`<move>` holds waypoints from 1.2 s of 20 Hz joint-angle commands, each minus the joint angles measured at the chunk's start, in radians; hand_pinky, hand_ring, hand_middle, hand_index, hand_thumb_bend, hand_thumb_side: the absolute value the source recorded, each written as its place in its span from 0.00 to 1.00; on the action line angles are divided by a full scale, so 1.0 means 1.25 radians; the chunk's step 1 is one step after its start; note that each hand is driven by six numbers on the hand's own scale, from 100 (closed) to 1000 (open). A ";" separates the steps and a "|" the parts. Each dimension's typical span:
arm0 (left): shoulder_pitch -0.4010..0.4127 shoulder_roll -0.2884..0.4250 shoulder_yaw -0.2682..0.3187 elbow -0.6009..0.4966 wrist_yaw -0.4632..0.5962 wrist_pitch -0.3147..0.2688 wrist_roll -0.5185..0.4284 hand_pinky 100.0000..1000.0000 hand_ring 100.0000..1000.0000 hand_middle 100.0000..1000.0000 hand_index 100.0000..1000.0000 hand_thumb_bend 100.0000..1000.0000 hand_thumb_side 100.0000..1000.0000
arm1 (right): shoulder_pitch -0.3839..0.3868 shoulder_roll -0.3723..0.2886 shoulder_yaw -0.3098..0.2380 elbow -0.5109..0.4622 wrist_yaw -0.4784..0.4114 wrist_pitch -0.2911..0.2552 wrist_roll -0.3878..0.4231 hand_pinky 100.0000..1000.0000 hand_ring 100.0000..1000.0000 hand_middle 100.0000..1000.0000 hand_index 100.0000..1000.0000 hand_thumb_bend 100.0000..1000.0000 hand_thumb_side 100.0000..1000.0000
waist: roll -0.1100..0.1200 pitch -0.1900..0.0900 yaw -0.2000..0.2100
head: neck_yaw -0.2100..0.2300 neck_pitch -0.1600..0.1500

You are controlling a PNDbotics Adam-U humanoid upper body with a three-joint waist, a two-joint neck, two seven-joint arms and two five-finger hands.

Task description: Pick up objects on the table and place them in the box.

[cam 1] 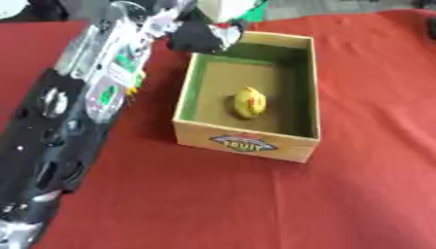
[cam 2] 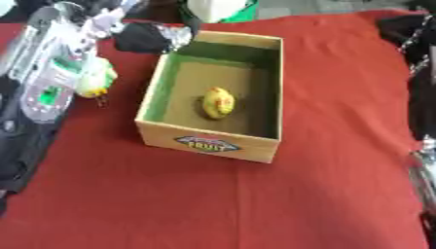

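Left eye view: an open cardboard box [cam 1: 247, 143] with a green inner lining and a "FRUIT" label on its near wall stands on a red tablecloth [cam 1: 255, 204]; a small yellow object [cam 1: 249, 102] with red marks lies on the box floor, near the middle. Left arm [cam 1: 60, 131], black and silver, runs from the lower left corner up to the far left corner of the box, where the left hand [cam 1: 200, 34] is a dark blur; whether its fingers are apart or together cannot be told. Right eye view: a second small yellowish object [cam 2: 95, 78] shows beside the left forearm, outside the box on its left side. Right arm [cam 2: 419, 97] appears along the right edge, with the right hand partly in frame
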 commanded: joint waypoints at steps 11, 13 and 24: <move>0.013 0.177 0.070 0.099 -0.007 -0.028 -0.172 0.81 0.93 0.90 0.96 0.54 0.75 | 0.003 -0.022 -0.010 -0.015 0.012 -0.004 -0.009 0.81 0.76 0.58 0.91 0.00 0.89 | -0.006 -0.021 0.004 | -0.009 -0.002; 0.014 0.177 0.076 0.132 -0.011 -0.029 -0.177 0.83 0.95 0.91 0.96 0.57 0.75 | 0.003 -0.021 -0.010 -0.015 0.013 -0.004 -0.009 0.81 0.76 0.58 0.91 0.00 0.89 | -0.007 -0.020 0.003 | -0.007 -0.004; 0.014 0.156 0.099 0.286 -0.039 -0.022 -0.149 0.84 0.96 0.90 0.96 0.64 0.79 | -0.003 -0.013 -0.009 -0.015 0.021 -0.003 -0.008 0.81 0.76 0.58 0.91 0.00 0.89 | -0.012 -0.002 -0.003 | -0.001 -0.021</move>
